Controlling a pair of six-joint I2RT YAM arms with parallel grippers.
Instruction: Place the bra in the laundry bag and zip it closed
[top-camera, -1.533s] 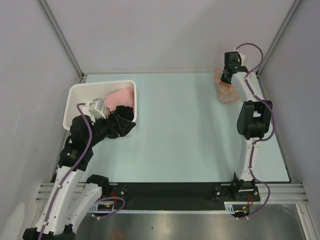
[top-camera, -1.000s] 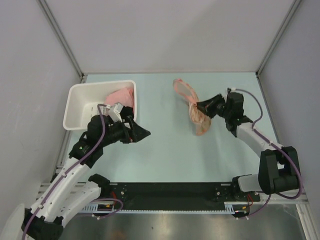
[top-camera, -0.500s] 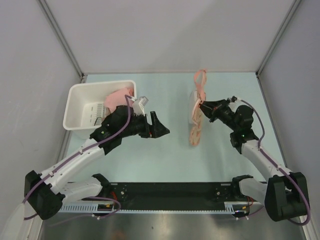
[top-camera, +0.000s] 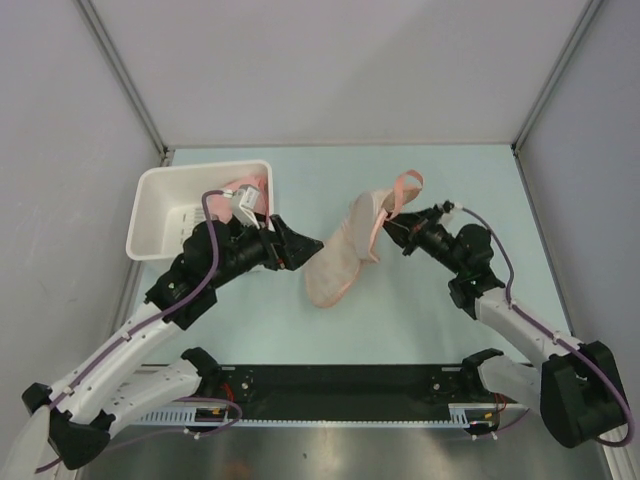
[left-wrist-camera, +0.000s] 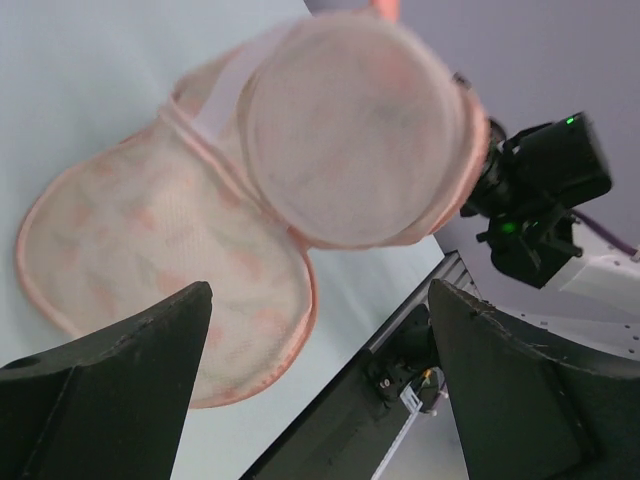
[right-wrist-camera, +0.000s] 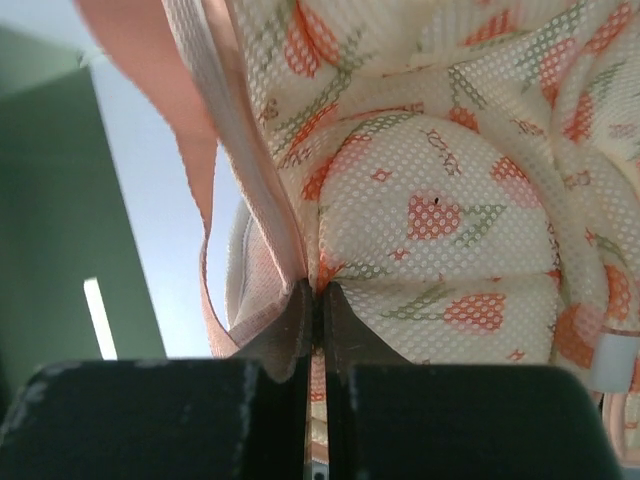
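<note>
You face a pale blue-green worktop (top-camera: 400, 320) boxed in by plain grey-white walls: a far wall (top-camera: 340, 70), a left wall (top-camera: 50, 200) and a right wall (top-camera: 610, 230). Slim metal posts (top-camera: 120, 75) climb the far corners. A black strip (top-camera: 340, 385) edges the near side, with brushed metal (top-camera: 350, 455) nearer still. The light is soft and even.

White plastic bin (top-camera: 152, 200) is set at far-left of pale green desk (top-camera: 400, 320). Pink cloth (top-camera: 255, 182) is seen inside bin, right side, partly hidden. Black strip (top-camera: 340, 383) is fixed along near edge.
</note>
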